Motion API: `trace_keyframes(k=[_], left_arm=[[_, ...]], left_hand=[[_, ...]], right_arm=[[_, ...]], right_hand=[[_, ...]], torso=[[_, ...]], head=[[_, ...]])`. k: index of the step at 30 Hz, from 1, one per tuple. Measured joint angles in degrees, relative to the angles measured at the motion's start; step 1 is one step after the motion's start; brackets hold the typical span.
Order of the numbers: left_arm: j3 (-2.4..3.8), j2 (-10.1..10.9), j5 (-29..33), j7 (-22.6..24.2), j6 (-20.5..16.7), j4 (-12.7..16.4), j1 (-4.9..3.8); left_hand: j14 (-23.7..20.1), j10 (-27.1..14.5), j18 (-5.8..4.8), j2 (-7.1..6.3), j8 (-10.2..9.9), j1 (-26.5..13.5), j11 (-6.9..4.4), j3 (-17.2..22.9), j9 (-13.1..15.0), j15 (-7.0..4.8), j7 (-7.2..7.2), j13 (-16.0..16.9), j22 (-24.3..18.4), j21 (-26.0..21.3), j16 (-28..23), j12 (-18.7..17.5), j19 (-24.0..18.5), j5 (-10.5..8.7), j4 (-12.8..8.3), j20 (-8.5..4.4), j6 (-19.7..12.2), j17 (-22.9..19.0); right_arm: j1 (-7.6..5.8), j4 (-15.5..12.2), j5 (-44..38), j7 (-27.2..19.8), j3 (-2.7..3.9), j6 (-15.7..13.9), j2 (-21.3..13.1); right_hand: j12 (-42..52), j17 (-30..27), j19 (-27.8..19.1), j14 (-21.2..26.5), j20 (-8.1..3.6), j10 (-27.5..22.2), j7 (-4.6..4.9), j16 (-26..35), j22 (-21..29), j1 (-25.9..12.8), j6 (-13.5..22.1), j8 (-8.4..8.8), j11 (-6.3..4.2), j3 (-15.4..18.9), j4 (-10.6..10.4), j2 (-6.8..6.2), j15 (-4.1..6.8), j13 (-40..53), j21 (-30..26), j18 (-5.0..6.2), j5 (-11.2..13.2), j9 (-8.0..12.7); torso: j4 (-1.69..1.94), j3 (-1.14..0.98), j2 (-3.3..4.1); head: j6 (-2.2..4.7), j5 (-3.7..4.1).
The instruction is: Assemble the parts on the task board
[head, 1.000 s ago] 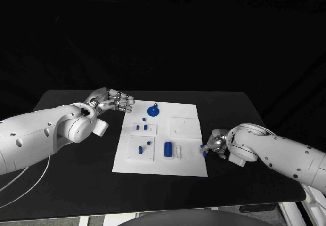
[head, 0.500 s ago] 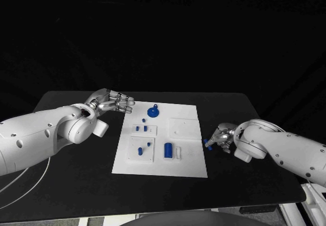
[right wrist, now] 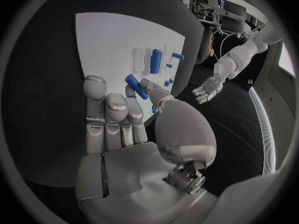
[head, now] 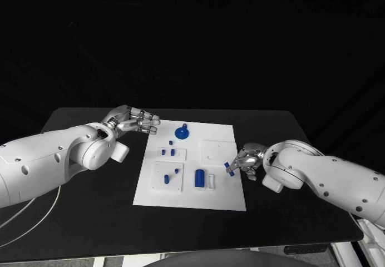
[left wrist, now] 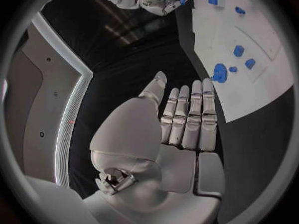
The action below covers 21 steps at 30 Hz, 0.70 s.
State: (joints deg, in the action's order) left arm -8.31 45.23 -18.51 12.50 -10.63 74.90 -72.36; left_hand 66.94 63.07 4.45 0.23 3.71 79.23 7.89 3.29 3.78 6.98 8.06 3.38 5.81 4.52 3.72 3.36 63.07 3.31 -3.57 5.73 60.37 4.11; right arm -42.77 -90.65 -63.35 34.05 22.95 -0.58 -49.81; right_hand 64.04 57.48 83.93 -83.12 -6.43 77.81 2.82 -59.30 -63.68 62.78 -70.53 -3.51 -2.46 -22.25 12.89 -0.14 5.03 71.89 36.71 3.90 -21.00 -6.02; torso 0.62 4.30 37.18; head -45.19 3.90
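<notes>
I've got the right robot hand [head: 245,162] pinching a small blue peg [head: 228,168] over the white board's [head: 221,194] 3 o'clock edge. Left robot hand [head: 132,119] hovers empty, fingers spread, off its 10 o'clock corner above the worktop [head: 88,222].

White task board [head: 221,197] lies flat mid-table, small blue parts [head: 199,176] on it; one blue part [head: 230,168] above its right edge.

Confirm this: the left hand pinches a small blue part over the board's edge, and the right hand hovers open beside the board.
The hands are swapped. The right hand pinches the small blue part over the board's edge, as the head view and right wrist view show. The left hand hovers open beside the board, holding nothing, as the left wrist view shows.
</notes>
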Motion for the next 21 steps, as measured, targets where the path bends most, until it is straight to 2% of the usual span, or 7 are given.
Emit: trace_keyframes(k=[4,8,13,17,21], left_arm=[[0.00,-0.03,0.00,0.00,0.00,-0.02,0.00],[0.00,-0.14,0.00,0.00,0.01,-0.17,0.00],[0.00,-0.34,0.01,0.00,0.04,-0.24,0.00],[0.00,-0.44,0.01,-0.01,0.08,-0.29,0.00],[0.00,-0.47,0.01,-0.02,0.12,-0.34,0.00]], left_hand=[[0.00,0.00,-0.01,0.00,0.00,0.00,0.00,-0.04,0.00,0.00,0.00,0.00,-0.01,0.00,0.00,0.00,0.00,0.00,0.04,0.00,0.00,0.00],[0.00,0.00,-0.01,0.00,0.00,0.00,0.00,-0.21,0.00,0.00,0.00,0.00,-0.14,0.00,0.00,0.00,0.00,0.00,0.21,0.00,0.00,0.00],[0.00,0.00,0.00,0.00,0.00,0.00,0.00,-0.21,0.00,0.00,0.00,0.00,-0.14,0.00,0.00,0.00,0.00,0.00,0.21,0.00,0.00,0.00],[0.00,0.00,0.00,0.17,0.00,-0.17,0.00,-0.20,0.00,0.00,0.00,0.00,-0.14,0.00,0.00,0.00,0.00,0.00,0.20,0.00,0.00,0.00],[0.00,0.00,-0.01,0.30,0.00,-0.30,0.00,-0.20,0.00,0.00,0.00,0.00,-0.18,0.00,0.00,0.00,0.00,0.00,0.21,0.00,0.00,0.00]], right_arm=[[-0.01,0.01,0.74,0.40,-0.81,-0.57,1.41],[0.01,0.60,1.03,1.05,-2.06,-1.05,3.13],[0.03,1.37,0.80,1.94,-3.24,-1.66,4.91],[0.02,1.79,0.19,2.61,-3.87,-1.98,5.89],[0.02,2.22,-0.56,3.16,-4.24,-2.19,6.57]], right_hand=[[0.00,0.00,0.00,0.14,0.00,0.00,0.00,0.00,0.04,-0.01,0.00,0.00,0.00,0.43,-0.33,0.01,0.14,0.00,0.00,0.00,-0.09,-0.23],[0.00,0.00,0.00,0.21,0.00,0.00,-0.01,0.00,0.04,-0.33,-0.01,0.00,0.01,1.08,-0.66,0.33,0.21,0.00,0.00,0.00,-0.10,-0.27],[0.00,0.00,0.00,0.22,0.00,0.23,-0.36,0.00,0.12,-0.39,-0.36,0.01,-0.21,2.82,-1.61,0.40,0.21,0.05,0.00,0.01,-0.10,-0.22],[0.00,0.00,0.00,0.06,0.00,0.33,-0.56,0.00,0.16,-0.86,-0.56,0.01,-0.31,3.53,-2.33,0.86,0.38,0.07,0.00,0.01,0.56,0.18],[0.00,0.01,0.22,0.05,-0.22,0.42,-0.77,0.00,0.22,-0.92,-0.76,0.01,-0.39,4.52,-3.32,0.91,0.39,0.02,0.00,0.01,1.28,0.65]], torso=[[0.00,0.00,0.01],[-0.02,0.01,0.01],[-0.05,-0.01,0.03],[-0.04,-0.06,0.05],[-0.04,-0.05,0.05]], head=[[-0.07,-0.12],[-0.08,-0.24],[-0.15,-0.32],[-0.25,-0.35],[-0.28,-0.42]])
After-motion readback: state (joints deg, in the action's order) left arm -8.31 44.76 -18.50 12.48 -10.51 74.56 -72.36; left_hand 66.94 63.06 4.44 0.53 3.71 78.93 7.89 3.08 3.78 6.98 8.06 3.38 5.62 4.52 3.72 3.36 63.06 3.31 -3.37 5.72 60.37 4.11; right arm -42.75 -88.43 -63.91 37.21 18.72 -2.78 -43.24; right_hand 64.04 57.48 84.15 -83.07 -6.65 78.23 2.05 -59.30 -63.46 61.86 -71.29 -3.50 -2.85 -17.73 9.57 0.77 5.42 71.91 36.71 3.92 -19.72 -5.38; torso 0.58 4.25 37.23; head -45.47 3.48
